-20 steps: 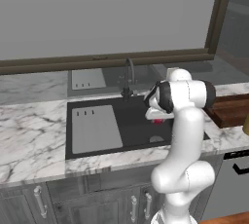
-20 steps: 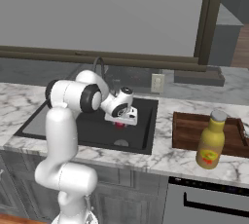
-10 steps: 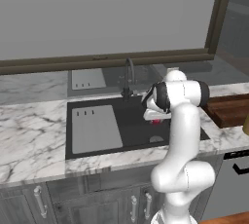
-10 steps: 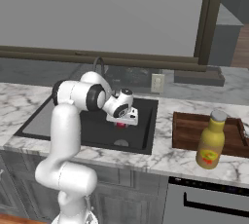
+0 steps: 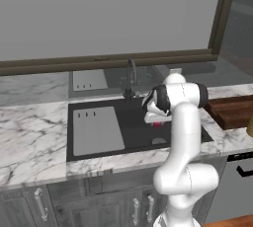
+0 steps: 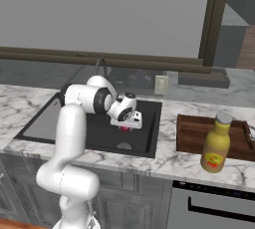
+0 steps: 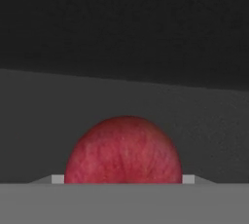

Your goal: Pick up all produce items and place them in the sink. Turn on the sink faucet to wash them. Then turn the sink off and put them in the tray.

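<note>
Over the sink (image 5: 133, 122), the pincer (image 5: 157, 121) grips a red fruit (image 7: 123, 151).

White-and-grey marble counter (image 5: 34, 137) with a black sink (image 5: 133, 122) sunk into it, light-grey panel (image 5: 96, 131) over the basin's left part. Dark gooseneck faucet (image 5: 130, 78) stands behind the basin. Off right, a reddish-brown wooden tray (image 6: 191, 133) lies on the marble, with a yellow bottle (image 6: 216, 143) upright at it.

The red fruit (image 7: 123, 151) is cut off at its underside in the hand view and mostly hidden under the end effector (image 6: 126, 125) in both base views, so whether it touches the sink (image 5: 133, 122) floor cannot be told.
</note>
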Available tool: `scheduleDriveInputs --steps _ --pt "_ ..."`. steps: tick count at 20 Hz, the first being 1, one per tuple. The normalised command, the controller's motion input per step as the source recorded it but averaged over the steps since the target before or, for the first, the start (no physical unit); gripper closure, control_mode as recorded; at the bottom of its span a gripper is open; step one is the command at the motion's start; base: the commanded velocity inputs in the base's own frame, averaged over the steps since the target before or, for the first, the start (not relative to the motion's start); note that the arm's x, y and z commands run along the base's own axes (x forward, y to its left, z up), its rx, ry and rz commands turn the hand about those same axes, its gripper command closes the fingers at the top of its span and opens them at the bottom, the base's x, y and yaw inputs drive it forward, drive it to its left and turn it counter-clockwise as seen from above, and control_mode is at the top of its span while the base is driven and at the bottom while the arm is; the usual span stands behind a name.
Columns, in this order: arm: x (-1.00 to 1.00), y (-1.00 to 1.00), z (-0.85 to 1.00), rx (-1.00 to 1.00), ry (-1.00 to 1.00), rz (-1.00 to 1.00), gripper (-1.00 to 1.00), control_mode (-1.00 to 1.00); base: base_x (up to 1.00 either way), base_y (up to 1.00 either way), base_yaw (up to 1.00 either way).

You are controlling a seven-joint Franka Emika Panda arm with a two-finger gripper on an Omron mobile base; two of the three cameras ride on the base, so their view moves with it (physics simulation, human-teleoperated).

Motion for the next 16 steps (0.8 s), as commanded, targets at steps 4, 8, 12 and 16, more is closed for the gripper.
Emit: scheduleDriveInputs --steps 4,8,12,16 --pt "0.11 -0.01 -0.21 -0.02 0.03 0.0 1.0 -1.0 0.0 0.0 0.0" --pt "0.1 -0.01 -0.21 -0.02 0.03 0.0 1.0 -1.0 0.0 0.0 0.0" --pt "0.06 -0.01 -0.23 -0.01 0.02 0.0 1.0 -1.0 0.0 0.0 0.0" --pt "0.0 0.0 -0.25 -0.01 0.0 0.0 1.0 -1.0 0.0 0.0 0.0"
